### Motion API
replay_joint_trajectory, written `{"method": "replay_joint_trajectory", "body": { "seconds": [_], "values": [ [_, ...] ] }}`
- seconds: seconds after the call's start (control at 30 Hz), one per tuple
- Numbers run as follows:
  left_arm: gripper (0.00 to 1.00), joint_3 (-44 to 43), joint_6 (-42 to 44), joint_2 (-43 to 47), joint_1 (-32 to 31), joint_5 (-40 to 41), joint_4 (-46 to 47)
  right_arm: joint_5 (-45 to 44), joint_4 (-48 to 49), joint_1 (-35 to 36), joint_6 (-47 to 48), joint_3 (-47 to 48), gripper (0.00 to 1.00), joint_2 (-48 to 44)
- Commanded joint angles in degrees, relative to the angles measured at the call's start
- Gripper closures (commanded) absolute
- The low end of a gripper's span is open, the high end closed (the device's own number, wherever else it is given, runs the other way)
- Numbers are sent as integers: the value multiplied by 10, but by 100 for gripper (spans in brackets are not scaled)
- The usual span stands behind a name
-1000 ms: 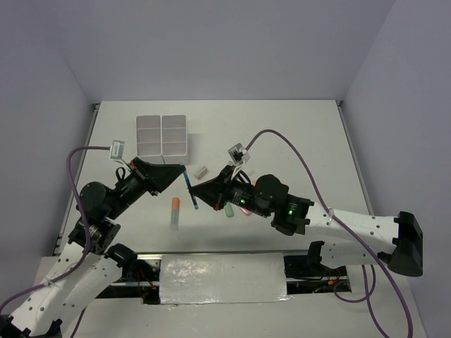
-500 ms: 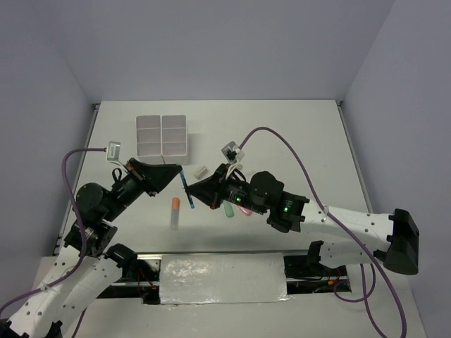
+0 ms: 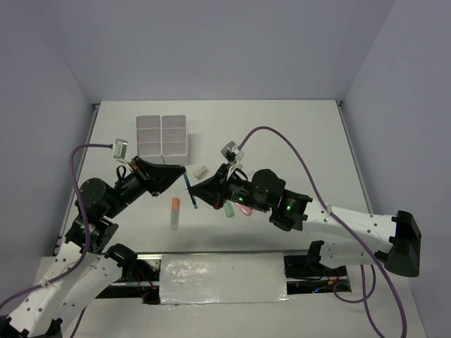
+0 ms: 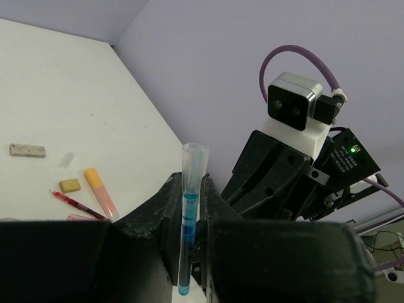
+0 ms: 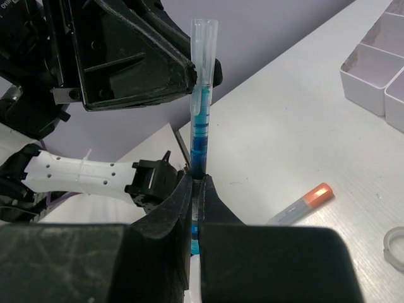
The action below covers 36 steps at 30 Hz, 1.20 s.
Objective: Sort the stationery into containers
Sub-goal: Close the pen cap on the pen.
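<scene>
The thin blue pen (image 3: 189, 191) hangs in the air between both grippers, above the table. My left gripper (image 3: 183, 173) is shut on its upper, clear-capped part; in the left wrist view the pen (image 4: 188, 214) sits squeezed between the two fingers. My right gripper (image 3: 196, 199) is shut on its lower, blue part, and the pen (image 5: 201, 142) rises from the closed jaws in the right wrist view. The white six-compartment organiser (image 3: 162, 134) stands beyond the grippers, at the back left. An orange marker (image 3: 175, 204) lies under the pen, and a green marker (image 3: 229, 210) lies under the right arm.
A small beige block (image 3: 201, 170) lies right of the organiser. The right wrist view shows the tape ring (image 5: 394, 243) and the organiser's edge (image 5: 379, 69). The left wrist view shows a grey block (image 4: 28, 150), a beige block (image 4: 69, 185), an orange stick (image 4: 101, 192) and a red pen (image 4: 76, 205).
Both grippers stay at the blue pen. Both grippers have barely moved. The pen stays in about the same spot.
</scene>
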<state>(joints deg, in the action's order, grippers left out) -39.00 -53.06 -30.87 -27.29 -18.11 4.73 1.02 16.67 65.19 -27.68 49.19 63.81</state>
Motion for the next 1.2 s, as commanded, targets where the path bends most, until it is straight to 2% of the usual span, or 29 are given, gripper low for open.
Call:
{"method": "replay_joint_trajectory", "body": {
  "seconds": [0.0, 0.17, 1.07, 1.17],
  "values": [
    [100, 5, -1, -4, -6, -57, -53, 14, 102, -9, 39, 58, 100, -12],
    [100, -10, 17, -8, -6, -53, -85, 29, 102, -20, 54, 64, 100, -15],
    [100, 15, 7, -8, -6, -63, -63, 59, 98, -55, 38, 120, 100, 11],
    [100, 6, 16, -5, -6, -53, -82, 92, 115, -55, 53, 108, 100, 11]
  ]
}}
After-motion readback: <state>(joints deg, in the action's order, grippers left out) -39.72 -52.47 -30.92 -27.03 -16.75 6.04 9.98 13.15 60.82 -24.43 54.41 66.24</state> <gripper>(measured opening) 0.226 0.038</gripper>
